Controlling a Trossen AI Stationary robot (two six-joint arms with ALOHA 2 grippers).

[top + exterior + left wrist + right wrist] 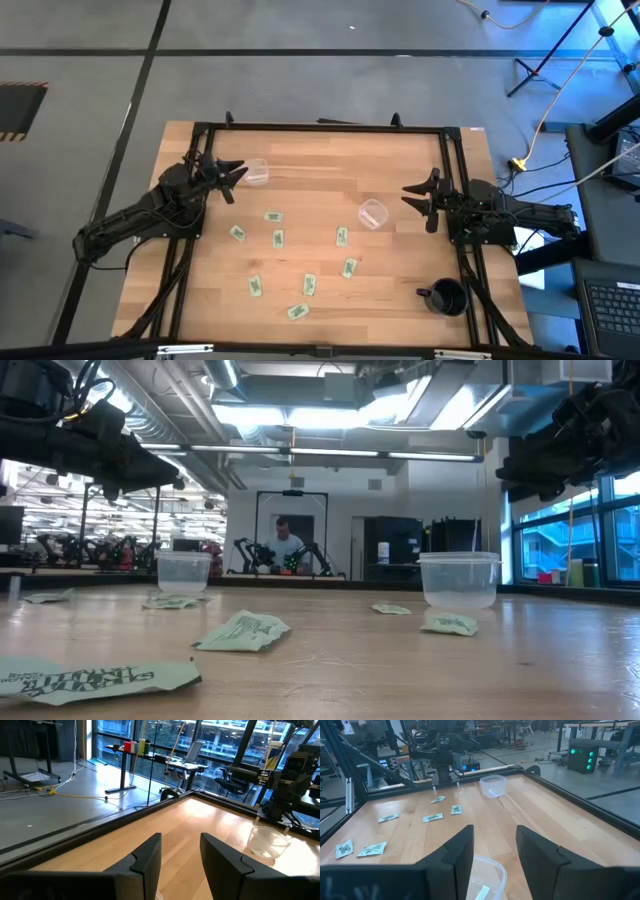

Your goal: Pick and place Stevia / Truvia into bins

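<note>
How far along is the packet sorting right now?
One packet lies in the right cup, and something pale shows in the left cup, possibly another. Nothing is in hand: the left tool and right tool hover open and empty beside the cups. Eight packets, such as one mid-table, remain on the table.

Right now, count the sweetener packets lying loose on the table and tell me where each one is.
8 loose packets: three toward the left, two toward the right, three toward the near edge. The right cup holds at least one more.
</note>
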